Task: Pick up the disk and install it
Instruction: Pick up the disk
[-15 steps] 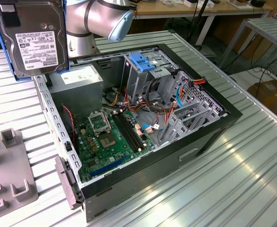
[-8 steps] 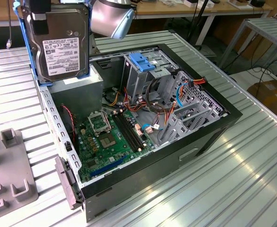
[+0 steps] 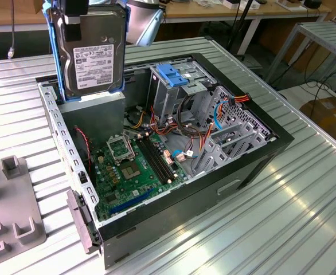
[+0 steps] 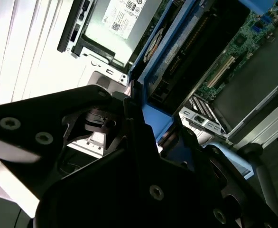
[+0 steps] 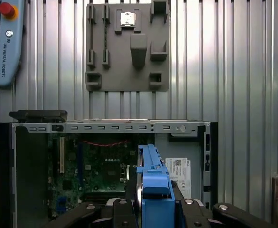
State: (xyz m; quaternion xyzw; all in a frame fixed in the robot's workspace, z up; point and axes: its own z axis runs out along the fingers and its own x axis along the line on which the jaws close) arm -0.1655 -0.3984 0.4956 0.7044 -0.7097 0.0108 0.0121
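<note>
Exterior view, read from its left to its right.

Grey fixture plate (image 3: 10, 217) lies on the ribbed metal table (image 3: 282, 217), well apart from the work.

Next, the disk (image 3: 93, 54). It is off the table, hanging upright with its label facing the camera and its blue side rails (image 3: 55, 57) running vertically. It sits over the end of the open computer case (image 3: 59, 132) toward the exterior view's left, above the grey power supply box (image 3: 93, 106).

Gripper (image 3: 76, 12) is at the disk's upper end, claw closed on the disk. In the first wrist view one blue rail stands edge-on between the black fingers. Pad contact is in shadow in the second wrist view, so the hold is probably on the rail edges; not confirmed.

Further right, inside the case: green motherboard (image 3: 131, 166) on the floor, the blue-topped drive cage (image 3: 174, 77) toward the back, then loose red, orange and blue cables (image 3: 214, 112).

Stage, as judged: disk picked up, not installed.

Notes for the carry:
- The hold is at one end only, so the disk acts as a long lever. Move slowly, no jerks.
- Hold the lower edge above the case rim and the power supply.
- Hold the disk plumb, rails square to the cage opening.
- Stay off the cables, since a snag could twist the disk in the claw.
</note>
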